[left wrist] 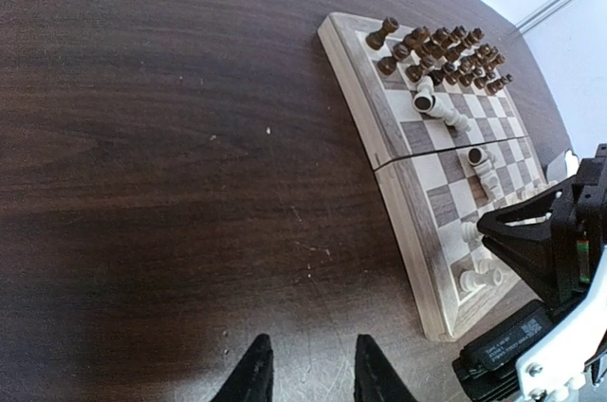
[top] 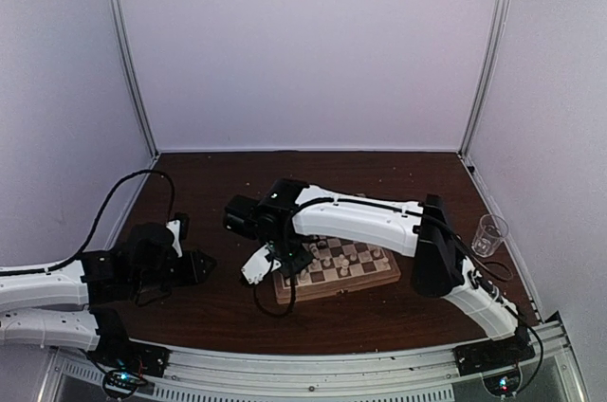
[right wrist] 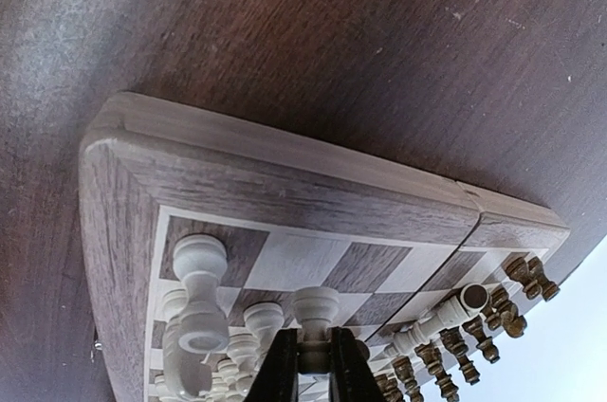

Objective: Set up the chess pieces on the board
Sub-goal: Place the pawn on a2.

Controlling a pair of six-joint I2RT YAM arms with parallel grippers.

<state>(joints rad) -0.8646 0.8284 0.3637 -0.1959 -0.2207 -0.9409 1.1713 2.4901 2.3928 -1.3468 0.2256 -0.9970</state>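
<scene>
The board (top: 356,281) lies on the dark table, right of centre. Dark chess pieces (left wrist: 446,49) crowd its far end, and two cream pieces (left wrist: 441,106) lie toppled on the middle squares. My right gripper (right wrist: 315,366) hangs over the board's cream end, shut on the stem of an upright cream piece (right wrist: 316,307). A larger cream piece (right wrist: 199,269) stands on the corner square beside it. My left gripper (left wrist: 313,374) hovers over bare table left of the board (left wrist: 398,184), open with nothing between its fingers.
A clear plastic cup (top: 489,234) stands near the table's right edge. White walls close in the back and both sides. The right arm (top: 370,220) stretches across above the board. Several more cream pieces (left wrist: 471,279) stand near the right gripper.
</scene>
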